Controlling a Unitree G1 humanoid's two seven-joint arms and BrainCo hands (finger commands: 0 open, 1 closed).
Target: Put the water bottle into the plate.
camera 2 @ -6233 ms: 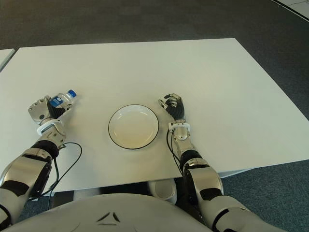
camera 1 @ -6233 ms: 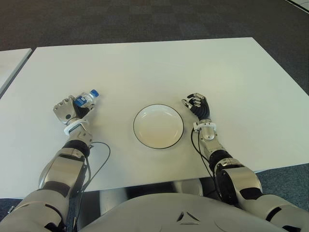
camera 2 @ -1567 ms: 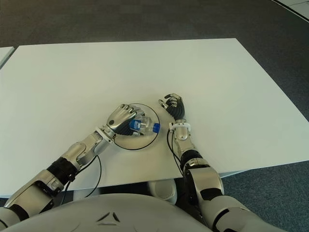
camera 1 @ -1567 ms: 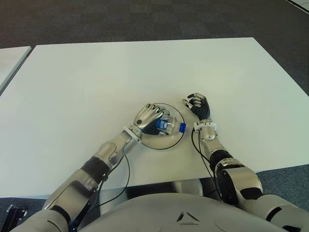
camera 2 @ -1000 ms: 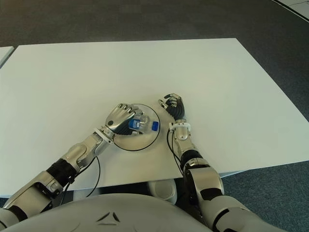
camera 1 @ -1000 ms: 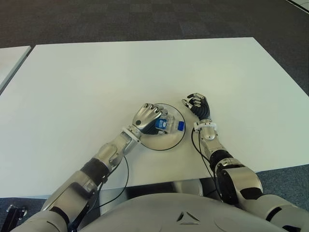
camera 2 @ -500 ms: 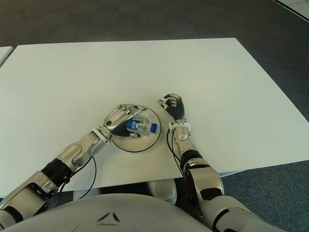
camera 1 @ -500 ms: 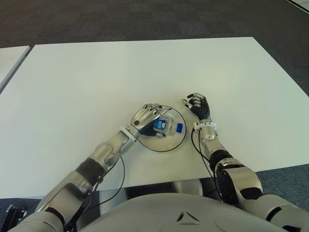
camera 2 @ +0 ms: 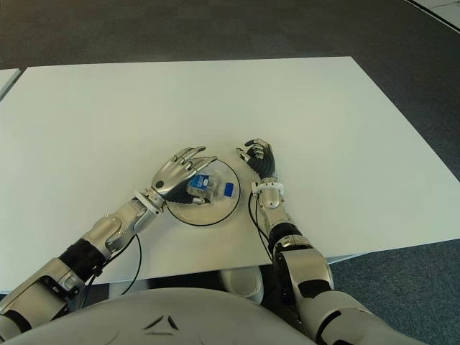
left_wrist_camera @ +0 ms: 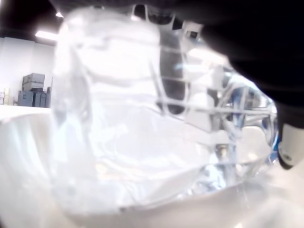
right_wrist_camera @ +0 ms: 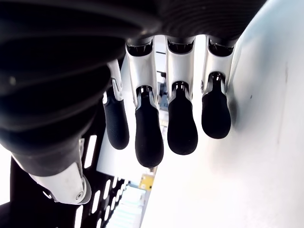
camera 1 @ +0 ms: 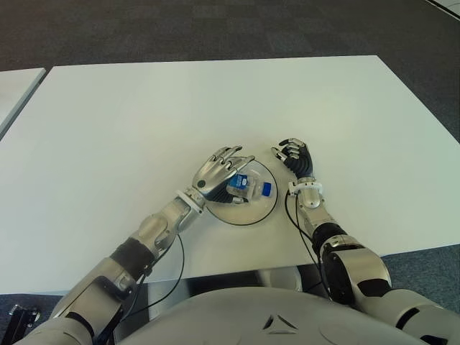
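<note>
Clear, crinkled plastic with a blue cap and a blue label: the water bottle [camera 1: 248, 187] lies on its side inside the white, dark-rimmed plate [camera 1: 237, 216], cap toward the robot's right. In the left eye view the left hand [camera 1: 218, 170] is over the plate's left part with its metal fingers spread and lifted off the bottle, so nothing is gripped. The step in hand looks like the release. To do it well the hand should rise straight up and draw back to the left without brushing the round body, which could roll on the smooth, shallow dish. The right hand [camera 1: 296, 158] shows just beside the plate's right rim, idle, fingers curled on nothing.

The right eye view gives the same picture: bottle [camera 2: 206, 187] within the rim, spread fingers above it, matte white table [camera 2: 345, 122] bare around.

The left wrist view is filled by the bottle's ribbed, glossy wall [left_wrist_camera: 142, 123]; whether a finger touches it there is hard to say.

The right wrist view shows four dark rubbery fingertips [right_wrist_camera: 148, 137] bent in over the table.
</note>
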